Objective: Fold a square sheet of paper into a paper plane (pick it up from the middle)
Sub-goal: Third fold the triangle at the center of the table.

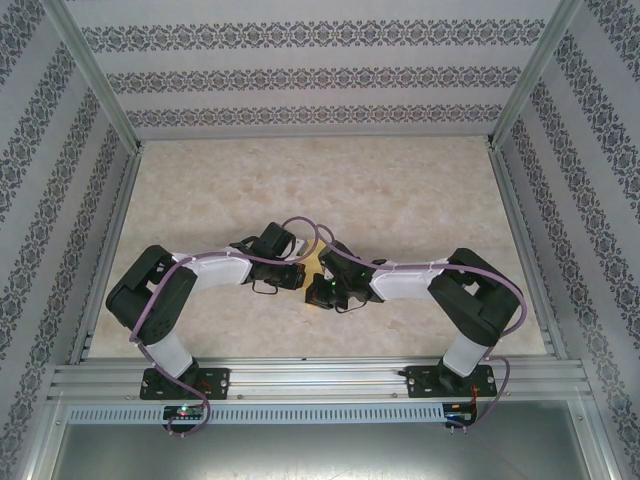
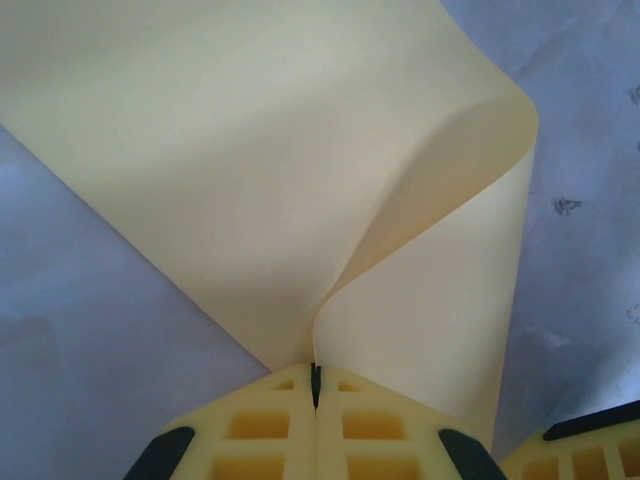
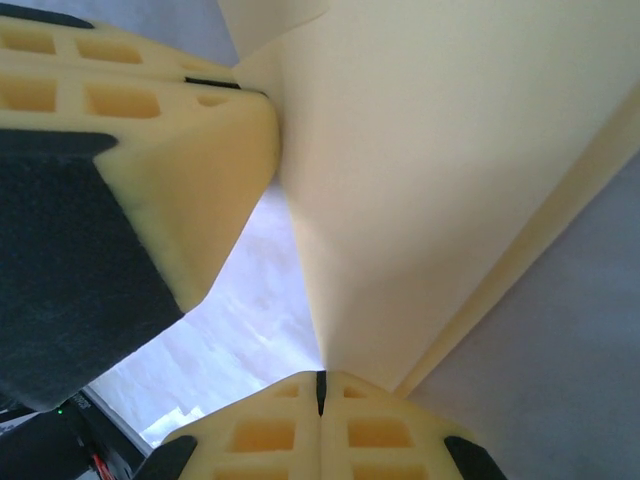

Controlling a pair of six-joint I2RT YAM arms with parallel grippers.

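Note:
The square sheet of paper (image 2: 300, 150), plain yellow, hangs above the table between both grippers. It curls over on itself along its right side. My left gripper (image 2: 316, 375) is shut on one corner of the sheet, which rises from its closed fingertips. My right gripper (image 3: 320, 385) is shut on another point of the sheet (image 3: 450, 180), where a doubled layer runs along the right edge. The left gripper's fingers (image 3: 150, 130) sit close by at the upper left of the right wrist view. From above, the two grippers (image 1: 310, 278) meet mid-table with a bit of yellow sheet (image 1: 313, 262) between them. The paper plane is not made yet.
The marbled beige table (image 1: 330, 190) is bordered by patterned walls (image 1: 320, 80) at the back and sides, with metal rails (image 1: 320, 380) at the near edge. Both arms reach inward from their bases, with cables looping over them.

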